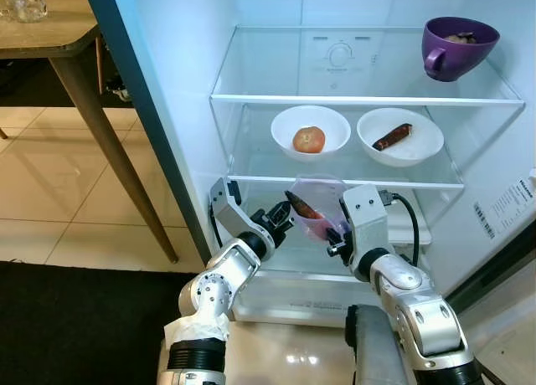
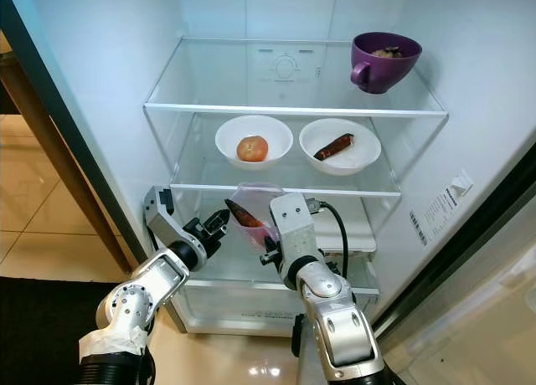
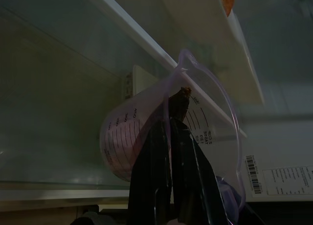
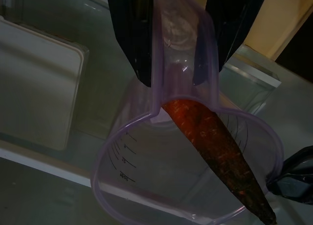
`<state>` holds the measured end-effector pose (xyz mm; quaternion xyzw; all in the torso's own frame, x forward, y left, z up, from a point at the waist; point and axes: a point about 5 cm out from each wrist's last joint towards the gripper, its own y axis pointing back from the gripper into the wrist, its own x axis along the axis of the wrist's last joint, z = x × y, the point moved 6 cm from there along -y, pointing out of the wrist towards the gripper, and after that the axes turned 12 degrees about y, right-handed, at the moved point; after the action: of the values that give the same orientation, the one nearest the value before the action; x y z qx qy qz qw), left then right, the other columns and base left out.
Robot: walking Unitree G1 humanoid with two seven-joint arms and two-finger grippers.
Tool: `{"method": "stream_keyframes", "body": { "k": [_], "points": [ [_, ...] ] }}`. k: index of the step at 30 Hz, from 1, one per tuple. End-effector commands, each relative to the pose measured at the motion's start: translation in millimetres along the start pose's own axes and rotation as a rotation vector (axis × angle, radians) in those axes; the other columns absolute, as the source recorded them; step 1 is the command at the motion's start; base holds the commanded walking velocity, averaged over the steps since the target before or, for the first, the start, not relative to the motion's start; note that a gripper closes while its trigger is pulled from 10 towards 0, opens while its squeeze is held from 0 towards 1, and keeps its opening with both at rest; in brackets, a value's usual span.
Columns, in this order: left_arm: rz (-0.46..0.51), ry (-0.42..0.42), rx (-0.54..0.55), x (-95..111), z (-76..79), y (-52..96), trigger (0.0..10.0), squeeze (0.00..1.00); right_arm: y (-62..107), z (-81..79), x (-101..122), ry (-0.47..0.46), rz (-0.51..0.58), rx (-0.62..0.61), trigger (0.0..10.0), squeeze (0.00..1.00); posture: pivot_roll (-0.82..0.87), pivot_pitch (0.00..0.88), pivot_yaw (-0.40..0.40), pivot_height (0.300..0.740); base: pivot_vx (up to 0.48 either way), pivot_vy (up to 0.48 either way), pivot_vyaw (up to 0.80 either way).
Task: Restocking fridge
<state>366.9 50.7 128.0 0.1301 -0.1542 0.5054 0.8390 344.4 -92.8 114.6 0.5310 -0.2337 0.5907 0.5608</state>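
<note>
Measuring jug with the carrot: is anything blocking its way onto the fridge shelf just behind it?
Nothing visible does. The right pincer holds the measuring jug by its handle, the left pincer is at its rim beside the carrot, and the glass shelf behind looks bare; a white box sits to the right.

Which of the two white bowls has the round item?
The left white bowl, holding a round orange-red fruit; the right white bowl holds a long dark piece.
</note>
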Motion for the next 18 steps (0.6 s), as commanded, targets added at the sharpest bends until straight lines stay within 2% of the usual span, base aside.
{"method": "stream_keyframes", "body": {
  "k": [1, 2, 3, 4, 5, 14, 15, 17, 18],
  "points": [
    [-0.003, 0.104, 0.013, -23.2, -4.8, 2.2, 1.9, 0.00, 1.3, 17.8, 4.2, 0.003, 0.024, -0.088, 0.0, 0.00, -0.02, 0.114, 0.019, 0.369, 0.000, 0.000, 0.00],
    [-0.009, 0.097, 0.015, -24.2, -5.4, 2.4, 10.0, 0.26, 1.1, 17.7, 4.7, 0.003, 0.028, -0.089, 0.0, 0.00, -0.02, 0.114, 0.020, 0.369, 0.000, 0.000, 0.00],
    [-0.014, 0.095, 0.016, -24.9, -5.7, 2.5, 10.0, 0.58, 1.0, 17.5, 5.1, 0.003, 0.031, -0.089, 0.0, 0.00, -0.02, 0.114, 0.021, 0.369, 0.000, 0.000, 0.00],
    [-0.016, 0.095, 0.017, -25.3, -5.8, 2.6, 10.0, 0.58, 0.9, 17.3, 5.3, 0.003, 0.033, -0.089, 0.0, 0.00, -0.02, 0.114, 0.021, 0.369, 0.000, 0.000, 0.00],
    [-0.018, 0.094, 0.015, -25.5, -5.6, 2.8, 10.0, 1.00, 0.7, 16.6, 6.0, 0.005, 0.038, -0.086, 0.0, 0.00, -0.02, 0.114, 0.021, 0.369, 0.000, 0.000, 0.00],
    [-0.025, 0.094, 0.014, -25.5, -7.4, 4.9, 10.0, 1.00, -0.9, 21.2, 4.1, 0.050, 0.045, -0.093, 0.0, 0.00, -0.02, 0.115, 0.020, 0.369, 0.000, 0.000, 0.00],
    [-0.035, 0.091, 0.011, -26.1, -9.3, 7.3, 10.0, 1.00, -0.9, 29.3, -0.4, 0.089, 0.034, -0.114, 0.0, 0.00, -0.02, 0.115, 0.020, 0.369, 0.000, 0.000, 0.00],
    [-0.052, 0.096, -0.001, -26.4, -11.0, 11.6, 10.0, 1.00, -1.1, 42.2, -8.2, 0.108, 0.010, -0.145, 0.0, 0.00, -0.02, 0.115, 0.020, 0.369, 0.000, 0.000, 0.00],
    [-0.052, 0.096, -0.001, -26.4, -11.0, 11.6, 10.0, 1.00, -1.1, 42.2, -8.2, 0.108, 0.010, -0.145, 0.0, 0.00, -0.02, 0.115, 0.020, 0.369, 0.000, 0.000, 0.00]
  ]
}}
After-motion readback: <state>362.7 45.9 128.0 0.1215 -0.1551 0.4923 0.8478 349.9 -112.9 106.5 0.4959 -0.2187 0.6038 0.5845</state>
